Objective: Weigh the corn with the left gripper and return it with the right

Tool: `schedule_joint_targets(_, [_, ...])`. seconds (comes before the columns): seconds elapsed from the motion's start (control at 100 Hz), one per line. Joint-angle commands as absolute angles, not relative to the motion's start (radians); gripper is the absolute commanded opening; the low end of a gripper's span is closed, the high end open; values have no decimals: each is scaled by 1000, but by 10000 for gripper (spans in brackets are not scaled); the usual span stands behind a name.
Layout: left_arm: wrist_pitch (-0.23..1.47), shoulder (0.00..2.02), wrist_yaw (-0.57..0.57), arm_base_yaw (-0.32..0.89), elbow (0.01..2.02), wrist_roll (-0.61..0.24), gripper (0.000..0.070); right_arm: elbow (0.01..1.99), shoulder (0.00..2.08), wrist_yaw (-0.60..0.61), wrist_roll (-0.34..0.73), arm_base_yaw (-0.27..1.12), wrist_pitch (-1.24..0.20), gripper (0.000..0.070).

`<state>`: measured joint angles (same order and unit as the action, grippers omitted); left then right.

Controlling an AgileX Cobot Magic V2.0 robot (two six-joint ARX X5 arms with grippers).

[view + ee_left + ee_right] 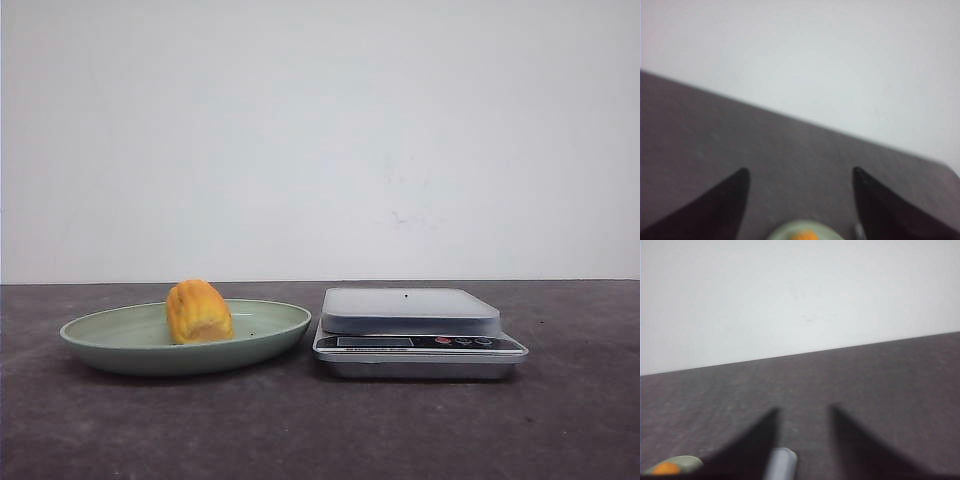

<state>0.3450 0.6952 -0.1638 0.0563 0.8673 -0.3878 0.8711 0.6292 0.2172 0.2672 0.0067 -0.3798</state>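
Observation:
The corn (199, 312), a stubby orange-yellow cob piece, lies in a pale green dish (120, 330) on the left of the dark table. A silver kitchen scale (412, 328) stands right of the dish, its platform bare. Neither arm shows in the front view. In the left wrist view my left gripper (799, 172) is open and empty, high above the table, with the dish (785, 231) and corn (801, 235) at the frame's edge between the fingers. In the right wrist view my right gripper (804, 410) is open and empty; the scale's corner (781, 462) and the corn (666, 469) show beneath.
A plain white wall stands behind the table. The dark table top (320, 430) stretches in front of the dish and scale and to the right of the scale.

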Motion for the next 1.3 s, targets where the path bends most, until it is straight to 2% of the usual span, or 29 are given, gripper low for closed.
schedule_joint_targets(0.0, [393,736,-179,80,933,-361,450,929,668,232,281,22,-402,537])
schedule_joint_targets(0.15, [396,815,-163,181,976,-346,444,1027,743,263,274,67,-469,537])
schedule_joint_targets(0.42, [327,1081,35,442,976,-328,444,1113,803,262,250,151,-519,537])
schedule_joint_targets(0.57, [261,1263,121,526,976,-338,444,1113,803,262,246,164,-530,537])
schedule_joint_targets(0.93, [237,1573,165,557,976,-403,445,1113,802,261,216,164,-580,537])
schedule_joint_targets(1.29, [235,1629,164,562,976,-414,444,1113,802,261,217,164,-578,537])
